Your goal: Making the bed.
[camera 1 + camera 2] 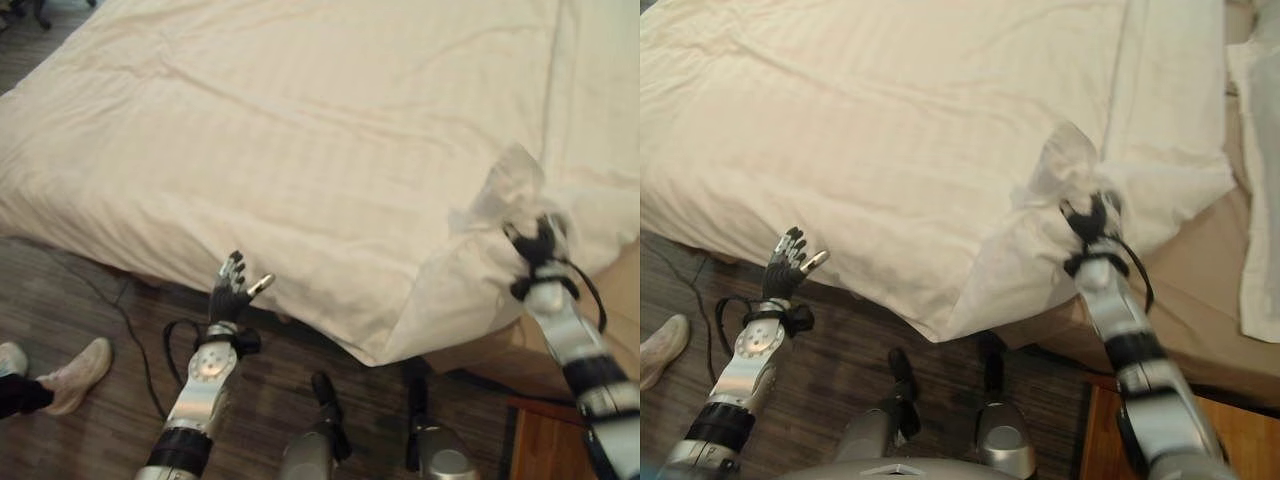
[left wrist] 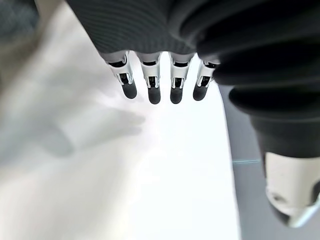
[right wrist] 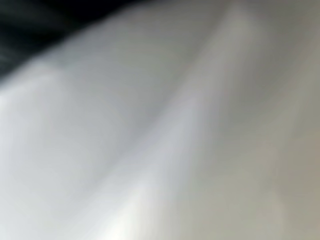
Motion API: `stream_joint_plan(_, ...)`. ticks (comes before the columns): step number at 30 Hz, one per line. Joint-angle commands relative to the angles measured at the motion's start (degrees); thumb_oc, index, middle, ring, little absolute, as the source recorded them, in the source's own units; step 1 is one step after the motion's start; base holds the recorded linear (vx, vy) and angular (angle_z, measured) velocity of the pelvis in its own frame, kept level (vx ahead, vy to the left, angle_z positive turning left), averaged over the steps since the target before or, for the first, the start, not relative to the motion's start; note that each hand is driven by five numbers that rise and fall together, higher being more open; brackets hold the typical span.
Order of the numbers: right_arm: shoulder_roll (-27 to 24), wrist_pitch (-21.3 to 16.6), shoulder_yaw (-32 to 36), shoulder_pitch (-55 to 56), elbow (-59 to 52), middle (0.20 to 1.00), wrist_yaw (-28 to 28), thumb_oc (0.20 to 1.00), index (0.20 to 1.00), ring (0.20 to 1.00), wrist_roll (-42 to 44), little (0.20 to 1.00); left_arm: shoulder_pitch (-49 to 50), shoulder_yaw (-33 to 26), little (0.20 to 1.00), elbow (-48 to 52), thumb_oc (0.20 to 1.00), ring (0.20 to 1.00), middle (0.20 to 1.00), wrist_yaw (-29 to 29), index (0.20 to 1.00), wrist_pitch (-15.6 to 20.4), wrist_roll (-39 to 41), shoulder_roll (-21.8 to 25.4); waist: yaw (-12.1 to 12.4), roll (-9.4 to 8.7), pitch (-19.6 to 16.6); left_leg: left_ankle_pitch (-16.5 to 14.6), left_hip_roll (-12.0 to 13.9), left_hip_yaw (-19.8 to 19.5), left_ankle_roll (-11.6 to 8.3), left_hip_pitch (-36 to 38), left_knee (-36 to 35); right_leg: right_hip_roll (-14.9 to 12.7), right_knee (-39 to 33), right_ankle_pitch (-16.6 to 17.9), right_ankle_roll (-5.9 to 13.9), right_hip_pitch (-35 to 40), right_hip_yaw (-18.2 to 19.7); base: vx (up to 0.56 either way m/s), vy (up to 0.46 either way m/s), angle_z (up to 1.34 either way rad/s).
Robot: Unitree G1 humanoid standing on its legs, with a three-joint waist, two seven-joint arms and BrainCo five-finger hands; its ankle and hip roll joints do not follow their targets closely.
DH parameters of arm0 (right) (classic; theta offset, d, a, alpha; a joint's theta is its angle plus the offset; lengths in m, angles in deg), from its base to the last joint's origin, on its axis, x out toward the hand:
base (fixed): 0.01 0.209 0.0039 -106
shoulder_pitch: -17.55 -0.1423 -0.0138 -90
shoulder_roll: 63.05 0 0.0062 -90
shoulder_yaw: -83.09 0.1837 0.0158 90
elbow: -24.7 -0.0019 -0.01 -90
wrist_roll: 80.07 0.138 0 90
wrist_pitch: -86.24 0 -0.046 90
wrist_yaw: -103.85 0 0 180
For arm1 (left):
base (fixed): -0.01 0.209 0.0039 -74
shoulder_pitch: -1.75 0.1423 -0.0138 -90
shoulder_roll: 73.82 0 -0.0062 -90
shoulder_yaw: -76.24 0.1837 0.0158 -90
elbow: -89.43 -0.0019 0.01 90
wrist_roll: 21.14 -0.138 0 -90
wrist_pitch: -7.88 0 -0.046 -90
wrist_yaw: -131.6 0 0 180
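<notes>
Left eye view shows a big cream-white striped quilt spread over the bed, its edge hanging down toward the dark wood floor. The right hand grips a bunched-up corner of the quilt and lifts it — fingers closed tight around the cloth. The left hand hangs over the floor just beside the quilt's edge, fingers straight and holding nothing. A person's pale shoe rests on the floor, left of the left arm.

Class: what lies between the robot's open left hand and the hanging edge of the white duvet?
Nothing: the left hand is right at the duvet's edge, seen in both eye views.
</notes>
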Motion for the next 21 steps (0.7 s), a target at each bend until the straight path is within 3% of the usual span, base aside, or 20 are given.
stream_joint_plan(1,-3.12,0.87,1.56,4.12,5.04,0.2,-0.77,0.2,0.2,0.2,-4.3,0.2,0.38,-0.81,1.0,-2.53,1.0,1.0,1.0,0.62,1.0,0.17,-3.45,-0.13,-2.61,0.17,-4.51,-8.1,2.63,1.02,-2.49,8.79,0.69,-3.98,0.89,-2.56,2.95,-2.42,-0.35,0.02,0.028,-0.36)
stream_joint_plan(4,-1.15,1.53,4.01,10.87,8.3,0.2,-1.18,0.2,0.2,0.2,-5.56,0.2,1.82,0.05,1.0,-4.37,1.0,1.0,1.0,1.63,1.0,-1.11,-5.23,-1.56,-5.3,-0.12,-4.95,-9.05,2.3,2.13,-2.11,10.86,0.69,-4.08,0.89,-2.89,2.99,-1.46,1.0,0.01,0.01,-0.2)
stream_joint_plan(11,-1.33,1.81,5.32,12.48,11.7,0.206,-1.24,0.206,0.206,0.206,-4.62,0.206,2.73,0.21,1.0,-5.61,1.0,1.0,1.0,1.73,1.0,-0.72,-4.7,-3.14,-7.75,1.36,-4.5,-9.64,1.46,5.01,-1.84,12.56,0.69,-4.25,0.89,-2.63,3.06,-2.42,3.71,-0.02,0.001,-0.29)
stream_joint_plan(12,-1.01,1.94,5.75,12.61,13.91,0.608,-0.78,0.608,0.608,0.608,-3.95,0.608,2.71,0.34,1.0,-6.59,1.0,1.0,1.0,1.64,1.0,-0.58,-4.55,-3.99,-8.65,2.02,-4.09,-9.74,1.35,5.88,-1.95,13.01,0.69,-4.33,0.89,-2.54,3.15,-2.84,4.58,-0.06,-0.039,-0.25)
stream_joint_plan(13,-0.96,1.99,5.34,12.13,16.11,0.733,-0.08,0.733,0.733,0.733,-4.02,0.733,2.33,0.71,1.0,-7.34,1.0,1.0,1.0,1.34,1.0,-0.48,-4.46,-4.46,-9.02,2.32,-3.68,-9.65,1.26,6.2,-2.02,12.95,0.69,-4.33,0.89,-2.45,3.21,-3.12,4.9,-0.08,-0.052,-0.18)
stream_joint_plan(14,-0.91,2.08,4.58,11.33,18.98,1.0,0.59,1.0,1.0,1.0,-4.22,1.0,1.86,0.89,1.0,-8.1,1.0,1.0,1.0,1.17,1.0,-0.2,-4.27,-4.78,-9.17,2.71,-3.36,-9.55,1.25,6.42,-2.07,12.86,0.69,-4.34,0.89,-2.42,3.22,-3.36,5.16,-0.1,-0.056,-0.2)
stream_joint_plan(17,-1.08,3.73,2.79,9.83,26.26,1.0,2.17,1.0,1.0,1.0,-6.71,1.0,0.98,1.42,1.0,-8.99,1.0,1.0,1.0,0.84,1.0,0.6,-3.53,-5.12,-9.47,3.75,-2.48,-9.24,1.25,6.68,-2.28,12.59,0.69,-4.37,0.89,-2.57,3.12,-3.96,5.6,-0.08,-0.037,-0.23)
stream_joint_plan(19,-1.65,7.69,0.99,7.05,44.92,1.0,1.92,1.0,1.0,1.0,-7.39,1.0,1.34,2.97,1.0,-8.24,1.0,1.0,1.0,0.39,1.0,1.44,-1.49,-5.3,-9.41,5.57,-1.6,-8.8,0.91,6.81,-2.29,12.18,0.69,-4.12,0.89,-2.96,2.9,-4.71,6.41,-0.09,-0.035,-0.06)
stream_joint_plan(21,-1.82,8.53,1.61,7.01,49.99,1.0,1.61,1.0,1.0,1.0,-5.98,1.0,1.73,3.1,1.0,-8.13,1.0,1.0,1.0,0.64,1.0,1.37,-0.94,-5.01,-9.28,6.08,-1.63,-8.65,0.89,6.86,-2.33,12.08,0.69,-3.96,0.89,-3.06,2.85,-4.71,6.45,-0.03,-0.018,-0.05)
